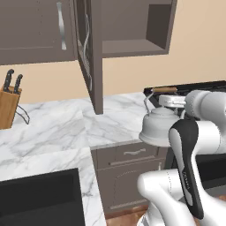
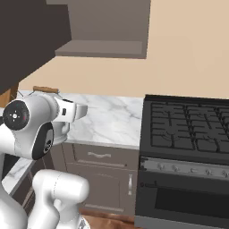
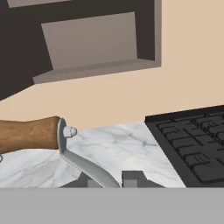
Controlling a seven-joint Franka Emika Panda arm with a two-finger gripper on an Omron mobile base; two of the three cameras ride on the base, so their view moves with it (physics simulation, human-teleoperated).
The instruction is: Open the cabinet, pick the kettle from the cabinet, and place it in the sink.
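Kettle [image 1: 160,126] hanging above the counter edge, clear of the open cabinet [image 1: 132,26] | gripper [image 1: 173,100] clamping together on the metal arm of its handle | judging rigid, smooth metal, likely swinging under the grip | sink [image 1: 39,198] lying leftward.

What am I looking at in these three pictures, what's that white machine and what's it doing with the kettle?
It is a rendered kitchen with a white robot arm. Two pictures come from cameras behind the arm, left and right; the third looks out along its hand. The wall cabinet stands open. The arm's jaws are shut on the kettle, gripping near its brown handle, and the kettle looks lifted above the marble counter. A knife block stands on that counter. The black sink is at lower left, and a black stove sits to the right.
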